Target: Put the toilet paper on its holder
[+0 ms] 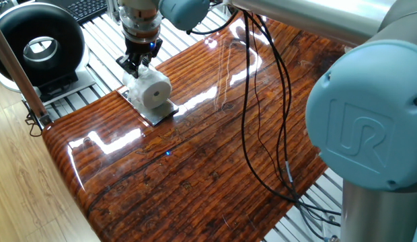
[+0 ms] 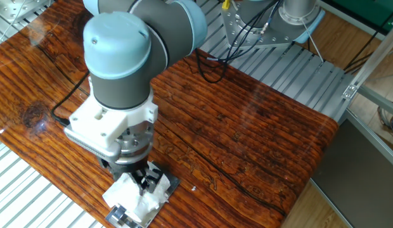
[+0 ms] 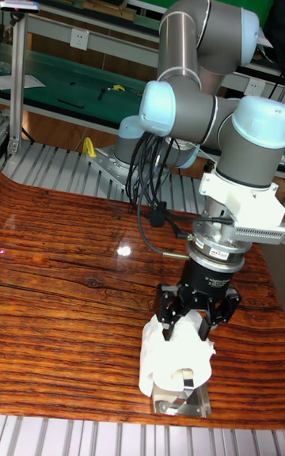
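Note:
The toilet paper [image 1: 150, 90] is a plump white roll lying on its side on the shiny silver plate of the holder [image 1: 161, 114], near the table's far left corner. My gripper [image 1: 137, 66] hangs just above and behind the roll, jaws spread and holding nothing. In the tall fixed view the open gripper [image 3: 190, 328] has its fingertips at the top of the toilet paper [image 3: 172, 359], with the holder [image 3: 179, 407] under it. The other fixed view shows the gripper [image 2: 144, 182] over the crumpled toilet paper [image 2: 134, 197] and a corner of the holder [image 2: 173, 183]. The roll hides the peg.
A black round fan-like device [image 1: 38, 44] stands left of the table on the slatted metal bench. Black cables [image 1: 262, 101] hang across the middle of the wooden table. The arm's large blue joint [image 1: 366, 134] fills the right side. The table's edge lies close beside the holder.

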Motion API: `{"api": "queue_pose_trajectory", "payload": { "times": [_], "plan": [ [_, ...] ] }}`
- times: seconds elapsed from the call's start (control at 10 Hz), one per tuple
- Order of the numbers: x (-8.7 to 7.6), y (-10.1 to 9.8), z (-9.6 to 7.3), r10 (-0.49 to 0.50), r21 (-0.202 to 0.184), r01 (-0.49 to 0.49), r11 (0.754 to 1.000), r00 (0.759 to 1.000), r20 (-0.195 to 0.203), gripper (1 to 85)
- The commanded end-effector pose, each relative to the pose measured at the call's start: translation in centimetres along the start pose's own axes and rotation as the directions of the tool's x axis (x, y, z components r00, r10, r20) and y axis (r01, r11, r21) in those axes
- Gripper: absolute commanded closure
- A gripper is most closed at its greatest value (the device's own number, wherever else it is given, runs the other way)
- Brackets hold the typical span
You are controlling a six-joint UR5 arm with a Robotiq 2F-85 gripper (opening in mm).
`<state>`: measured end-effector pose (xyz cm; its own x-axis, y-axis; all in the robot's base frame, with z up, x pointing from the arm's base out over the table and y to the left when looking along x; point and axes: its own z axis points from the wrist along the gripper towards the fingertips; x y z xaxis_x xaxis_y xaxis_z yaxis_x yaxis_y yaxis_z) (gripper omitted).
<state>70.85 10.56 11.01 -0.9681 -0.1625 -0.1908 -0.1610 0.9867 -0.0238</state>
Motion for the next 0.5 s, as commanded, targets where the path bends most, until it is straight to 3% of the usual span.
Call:
{"api": "queue_pose_trajectory", "payload": {
  "times": [0.0,0.4],
  "plan": [
    [0.8,-1.8,-2.0,0.016,0.019,-0.015,1.0,0.999,-0.039,30.7],
    [1.7,-6.1,-3.4,0.02,0.037,-0.017,0.999,0.998,-0.066,49.7]
  ]
}}
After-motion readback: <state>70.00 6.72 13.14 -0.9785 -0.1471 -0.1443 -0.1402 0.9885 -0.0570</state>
